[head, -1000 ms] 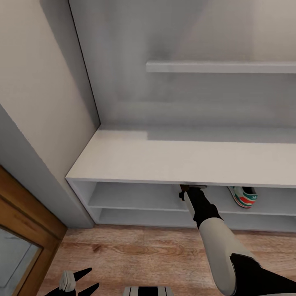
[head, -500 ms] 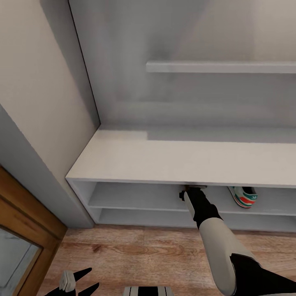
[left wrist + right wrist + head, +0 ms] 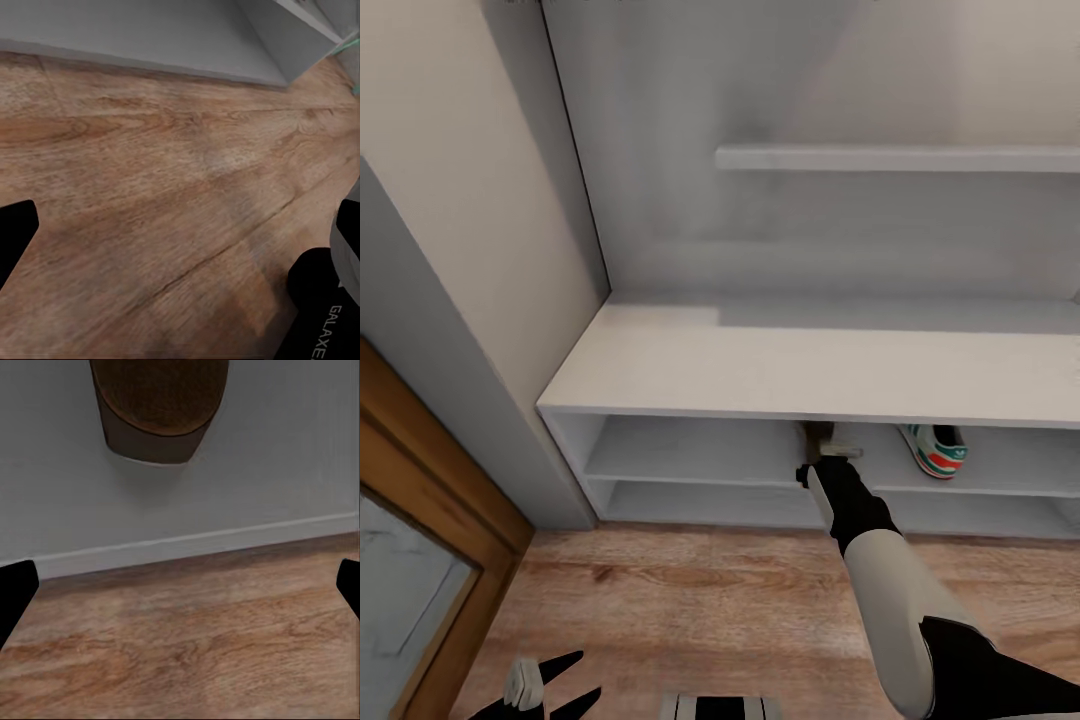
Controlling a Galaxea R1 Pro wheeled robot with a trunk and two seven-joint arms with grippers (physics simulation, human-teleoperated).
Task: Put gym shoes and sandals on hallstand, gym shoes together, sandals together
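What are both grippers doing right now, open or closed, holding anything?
Left gripper: open, empty, over the wood floor.
Right gripper: open, empty; the brown sandal lies on the shelf ahead.

The head camera looks steeply down from above onto the hallstand (image 3: 810,375), whose open shelves face 6 o'clock toward the corridor floor (image 3: 710,620). Both wrist cameras sit low, close over that floor. The right wrist camera faces the hallstand's shelf edge (image 3: 187,540), a part shared with the head view.
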